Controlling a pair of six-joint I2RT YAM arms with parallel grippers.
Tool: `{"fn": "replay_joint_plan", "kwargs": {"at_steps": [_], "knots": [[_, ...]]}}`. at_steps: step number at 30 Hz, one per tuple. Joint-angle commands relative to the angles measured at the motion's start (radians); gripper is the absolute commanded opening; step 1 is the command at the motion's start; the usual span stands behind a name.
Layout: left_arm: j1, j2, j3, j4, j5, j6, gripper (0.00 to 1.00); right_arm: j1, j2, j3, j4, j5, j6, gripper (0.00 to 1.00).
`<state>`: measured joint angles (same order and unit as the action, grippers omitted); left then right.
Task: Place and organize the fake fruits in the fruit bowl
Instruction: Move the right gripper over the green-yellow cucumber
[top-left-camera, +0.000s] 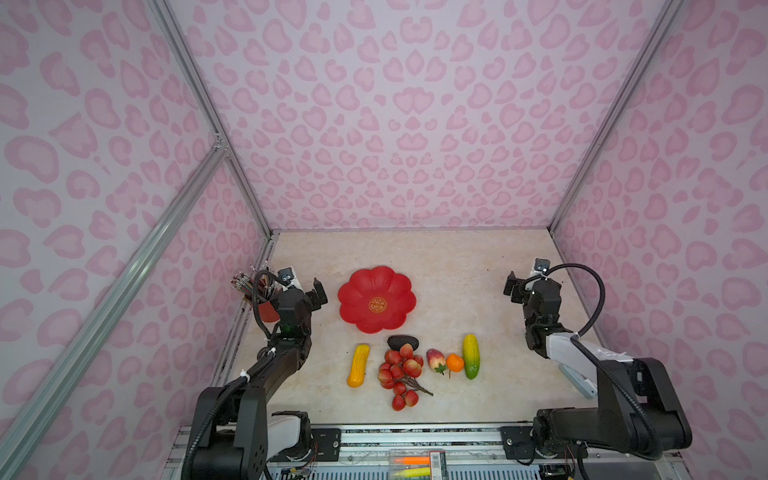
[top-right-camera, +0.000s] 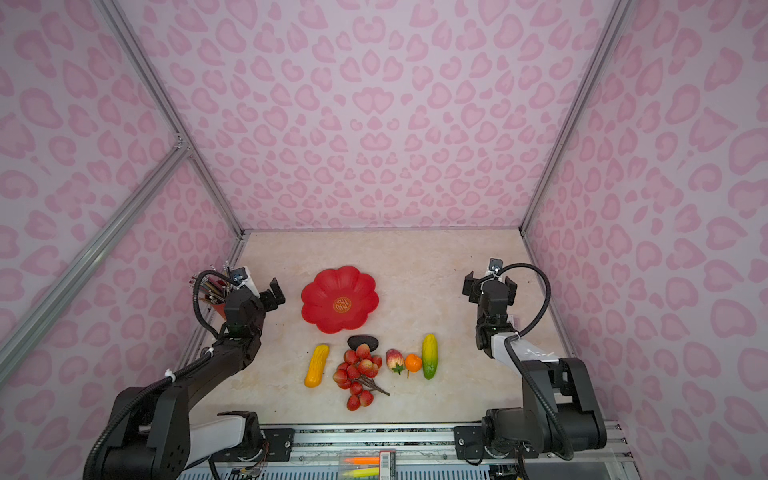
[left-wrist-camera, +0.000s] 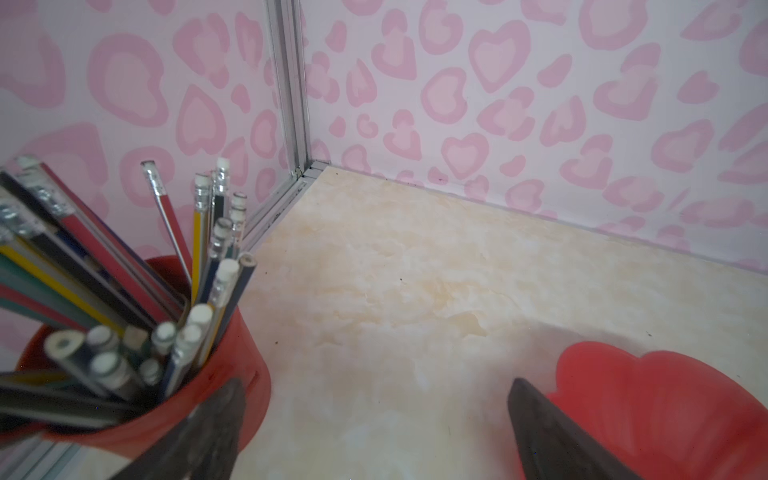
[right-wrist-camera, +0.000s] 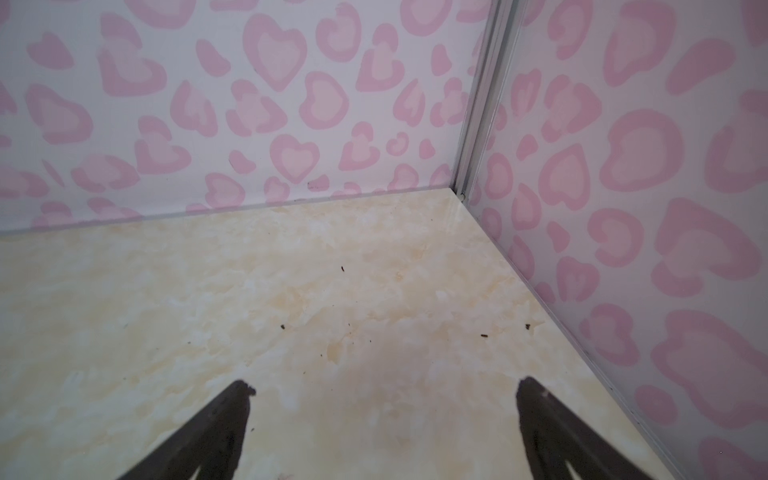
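Observation:
The red scalloped fruit bowl (top-left-camera: 390, 282) (top-right-camera: 353, 286) sits mid-table with nothing in it; its rim (left-wrist-camera: 665, 395) shows in the left wrist view. In front of it lie the fake fruits in a row: a yellow-orange oblong fruit (top-left-camera: 358, 365), a dark avocado (top-left-camera: 402, 342), a red berry bunch (top-left-camera: 399, 370), a strawberry (top-left-camera: 435, 359), a small orange (top-left-camera: 455, 363) and a yellow-green oblong fruit (top-left-camera: 471, 356). My left gripper (top-left-camera: 305, 291) (left-wrist-camera: 376, 395) hangs open and empty left of the bowl. Far right, my right gripper (top-left-camera: 528, 286) (right-wrist-camera: 384, 390) is open over bare table.
A red cup of coloured pencils (top-left-camera: 266, 309) (left-wrist-camera: 232, 374) stands against the left wall, close beside my left gripper. Pink patterned walls enclose the table on three sides. A clear box of markers (top-left-camera: 415, 461) lies on the front rail.

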<state>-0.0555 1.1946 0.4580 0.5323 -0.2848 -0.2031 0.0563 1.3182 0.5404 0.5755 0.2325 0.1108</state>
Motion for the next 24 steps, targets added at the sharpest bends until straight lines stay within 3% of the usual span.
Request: {"fn": "replay_joint_plan", "kwargs": {"at_steps": [1,4,5,9,13,19,24], "knots": [[-0.013,-0.101,0.018,-0.089,0.017,-0.09,0.99,-0.023,-0.079,0.053,-0.342,-0.018,0.234,1.0],[-0.015,-0.193,0.051,-0.178,0.017,-0.161,0.99,-0.031,-0.132,0.064,-0.422,-0.235,0.254,0.98],[-0.015,-0.217,0.058,-0.203,0.022,-0.187,0.99,-0.012,-0.143,0.076,-0.469,-0.248,0.261,0.96],[-0.015,-0.293,0.067,-0.297,0.089,-0.283,0.99,0.146,-0.178,0.121,-0.709,-0.162,0.293,0.92],[-0.014,-0.339,0.067,-0.392,0.112,-0.306,1.0,0.313,-0.203,0.096,-0.847,-0.096,0.424,0.88],[-0.01,-0.444,0.049,-0.444,0.055,-0.315,0.96,0.498,-0.213,0.002,-0.887,-0.057,0.627,0.82],[-0.009,-0.473,0.05,-0.445,0.054,-0.3,0.96,0.621,-0.171,-0.014,-0.883,0.004,0.714,0.8]]}}
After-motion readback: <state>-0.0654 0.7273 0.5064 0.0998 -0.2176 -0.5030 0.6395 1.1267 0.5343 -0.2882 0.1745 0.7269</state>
